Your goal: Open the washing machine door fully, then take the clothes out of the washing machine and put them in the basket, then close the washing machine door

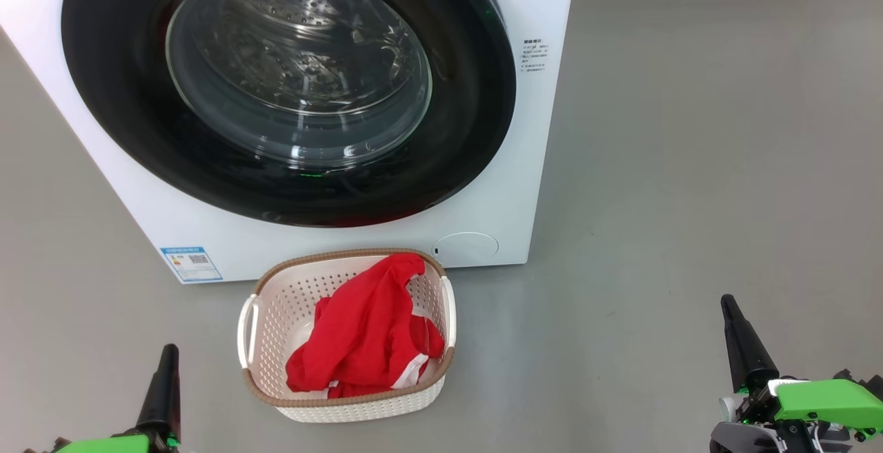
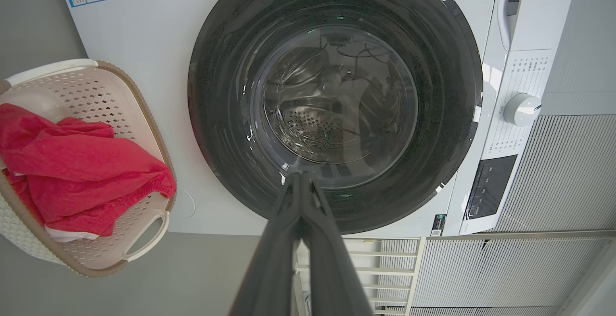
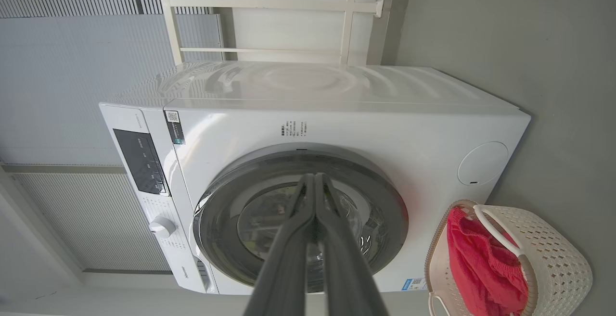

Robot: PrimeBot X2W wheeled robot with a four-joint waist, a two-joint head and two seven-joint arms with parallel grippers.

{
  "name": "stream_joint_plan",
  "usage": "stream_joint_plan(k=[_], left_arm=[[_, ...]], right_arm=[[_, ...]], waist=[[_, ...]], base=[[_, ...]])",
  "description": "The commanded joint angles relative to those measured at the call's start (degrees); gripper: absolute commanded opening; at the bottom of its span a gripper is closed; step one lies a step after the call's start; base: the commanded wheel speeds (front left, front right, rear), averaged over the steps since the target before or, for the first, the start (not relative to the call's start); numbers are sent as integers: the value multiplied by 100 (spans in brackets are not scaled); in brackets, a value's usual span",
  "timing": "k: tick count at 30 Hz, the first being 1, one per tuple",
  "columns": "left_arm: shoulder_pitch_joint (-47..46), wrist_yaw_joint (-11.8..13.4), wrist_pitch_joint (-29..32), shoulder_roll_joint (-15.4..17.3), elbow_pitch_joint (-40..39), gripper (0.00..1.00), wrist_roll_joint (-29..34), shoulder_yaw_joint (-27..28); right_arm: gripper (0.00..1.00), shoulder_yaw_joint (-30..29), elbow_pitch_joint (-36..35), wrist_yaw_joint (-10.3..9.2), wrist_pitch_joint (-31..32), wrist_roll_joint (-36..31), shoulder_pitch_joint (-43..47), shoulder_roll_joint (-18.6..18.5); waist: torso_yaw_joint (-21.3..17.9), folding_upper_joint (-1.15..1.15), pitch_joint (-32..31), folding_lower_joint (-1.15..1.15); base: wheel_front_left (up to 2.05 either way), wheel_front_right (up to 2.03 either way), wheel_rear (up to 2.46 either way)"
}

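Left tool [image 1: 168, 355]: fingers pressed together, pinching nothing. It sits at 7 o'clock in the head view, above the floor [image 1: 690, 163], well apart from the washer [image 1: 545, 12].
Left arm pose: low, with the fingers pointing to about 12 o'clock in the head view. A green wrist cover [image 1: 103, 445] shows at the bottom edge. In the left wrist view the washer appears turned on its side, and the closed tips line up with the lower black rim of the door [image 1: 296, 74].
Right tool [image 1: 728, 305]: fingers pressed together, empty. It sits at 4 o'clock in the head view, over bare floor.
Right arm pose: low, with the fingers leaning towards 11 o'clock in the head view and a green and grey wrist behind them. In the right wrist view the washer also appears on its side, with the tips over the door glass.
Door: lies flat against the washer front. The steel drum [image 1: 276, 32] shows through the glass.
Washer: at 12 o'clock in the head view, standing on the floor.
Basket [image 1: 359, 408]: on the floor just in front of the washer, at 6 o'clock from the door. It lies between the two tools, nearer the left one and touching neither.
Clothes [image 1: 365, 329]: a red heap inside the basket, reaching the rim at 12 o'clock, with white trim at 5 o'clock.
Label [image 1: 192, 263]: blue, on the washer's lower corner, at 10 o'clock from the basket.
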Motion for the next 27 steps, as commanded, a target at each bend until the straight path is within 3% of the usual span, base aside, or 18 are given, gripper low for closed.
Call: stream_joint_plan(k=[1, 27], left_arm=[[-221, -20, 26, 89, -114, 0, 10, 201], [-222, -20, 35, 80, -113, 0, 20, 213]], right_arm=[[0, 122, -143, -6, 32, -7, -38, -10], [0, 109, -142, -6, 42, -18, -40, -2]], waist=[[0, 0, 0, 0], [0, 0, 0, 0]], base=[[0, 0, 0], [0, 0, 0]])
